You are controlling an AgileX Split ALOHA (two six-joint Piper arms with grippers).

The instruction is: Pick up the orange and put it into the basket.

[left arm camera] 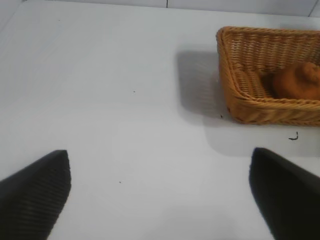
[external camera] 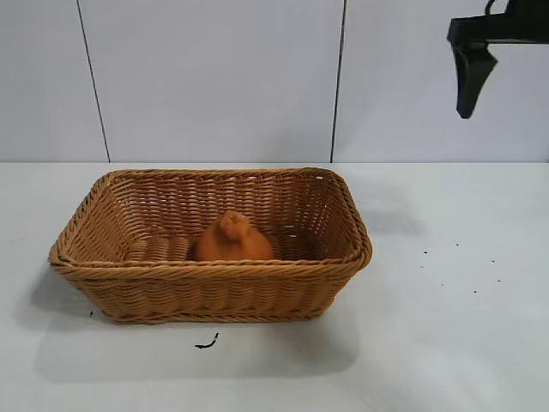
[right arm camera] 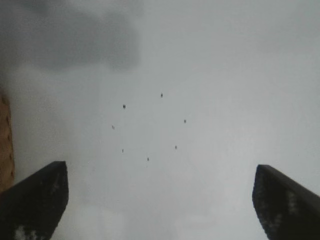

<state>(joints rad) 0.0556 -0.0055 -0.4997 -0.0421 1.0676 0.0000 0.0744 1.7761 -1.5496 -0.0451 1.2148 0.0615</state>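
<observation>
Orange [external camera: 232, 239] sits upright inside basket [external camera: 214, 287], frame centre, knob pointing up, long axis vertical. Right claw [external camera: 473, 86] upper right, wide open, empty. Left claw [left arm camera: 160, 192] likewise over tabletop [external camera: 455, 326].

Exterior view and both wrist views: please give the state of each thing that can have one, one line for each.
Lumpy brownish-orange fruit: resting inside the basket, free of any grip.
Tan woven wicker basket: upright on the white table.
Left gripper: jaws open, empty.
Right gripper: jaws open, empty, raised over bare table.
</observation>
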